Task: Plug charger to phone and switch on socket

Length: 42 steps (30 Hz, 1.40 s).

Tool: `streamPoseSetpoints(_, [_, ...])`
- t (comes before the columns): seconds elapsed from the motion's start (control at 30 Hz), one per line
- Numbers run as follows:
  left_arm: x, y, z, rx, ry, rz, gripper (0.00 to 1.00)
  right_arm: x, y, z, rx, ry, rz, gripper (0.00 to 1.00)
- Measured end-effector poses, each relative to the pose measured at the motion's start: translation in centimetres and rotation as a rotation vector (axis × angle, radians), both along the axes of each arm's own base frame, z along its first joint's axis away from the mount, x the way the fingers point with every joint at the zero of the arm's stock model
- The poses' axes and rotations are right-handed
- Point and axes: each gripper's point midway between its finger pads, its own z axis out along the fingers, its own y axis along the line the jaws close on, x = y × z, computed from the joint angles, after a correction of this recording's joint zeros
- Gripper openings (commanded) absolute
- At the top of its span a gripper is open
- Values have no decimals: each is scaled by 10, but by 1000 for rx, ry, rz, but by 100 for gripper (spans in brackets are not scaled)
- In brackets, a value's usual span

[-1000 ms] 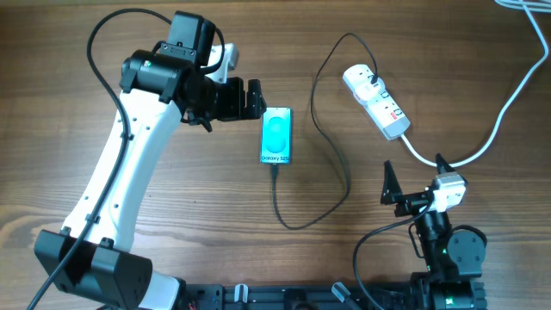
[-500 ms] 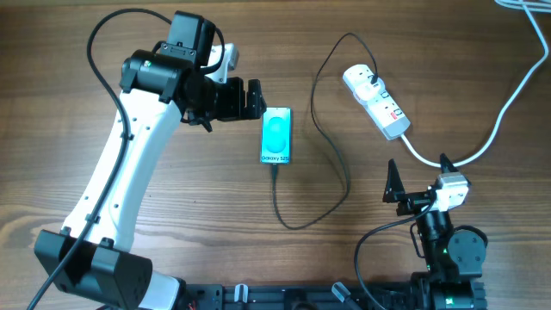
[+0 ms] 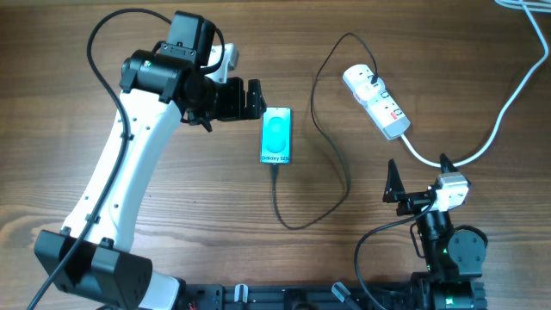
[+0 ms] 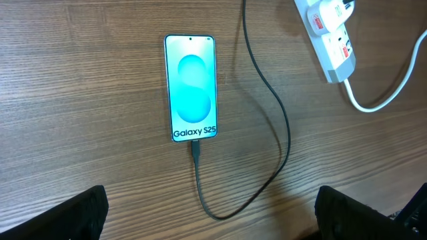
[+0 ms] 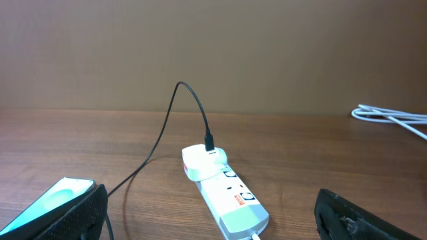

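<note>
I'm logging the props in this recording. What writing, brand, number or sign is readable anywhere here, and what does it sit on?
"Galaxy S25": on the white band at one end of the phone screen, clearest in the left wrist view.
Red marks on the socket: too small and blurred to read.
Nothing else is legible in any view.

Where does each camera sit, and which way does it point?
Overhead: fixed above the table, looking straight down; left arm and right arm show.
Left wrist: on the left arm, looking down on the phone and charger; the left jaws, open, fill the bottom corners.
Right wrist: low by the table, facing level towards the socket; the right jaws, open, fill the bottom corners.
Shared: all three show phone, charger and socket.
</note>
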Motion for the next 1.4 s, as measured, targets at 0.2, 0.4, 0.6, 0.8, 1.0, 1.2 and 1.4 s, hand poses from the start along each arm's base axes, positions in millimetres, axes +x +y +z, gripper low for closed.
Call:
streamPoseSetpoints(0.2, [0, 0, 0, 0, 0, 0, 100, 0, 0, 0, 0, 0, 0, 100])
streamPoseSetpoints(0.4, [0, 0, 0, 0, 0, 0, 100, 0, 0, 0, 0, 0, 0, 100])
streamPoseSetpoints(0.6, [0, 0, 0, 0, 0, 0, 100, 0, 0, 0, 0, 0, 0, 100])
streamPoseSetpoints(0.8, [0, 0, 0, 0, 0, 0, 100, 0, 0, 0, 0, 0, 0, 100])
streamPoseSetpoints(1.0, [-3, 2, 5, 2, -9, 1, 100, 0, 0, 0, 0, 0, 0, 100])
streamPoseSetpoints(1.2, [-14, 21, 38, 58, -126, 39, 100, 0, 0, 0, 0, 0, 0, 99])
streamPoseSetpoints(1.4, [-30, 32, 29, 93, -116, 52, 100, 0, 0, 0, 0, 0, 0, 100])
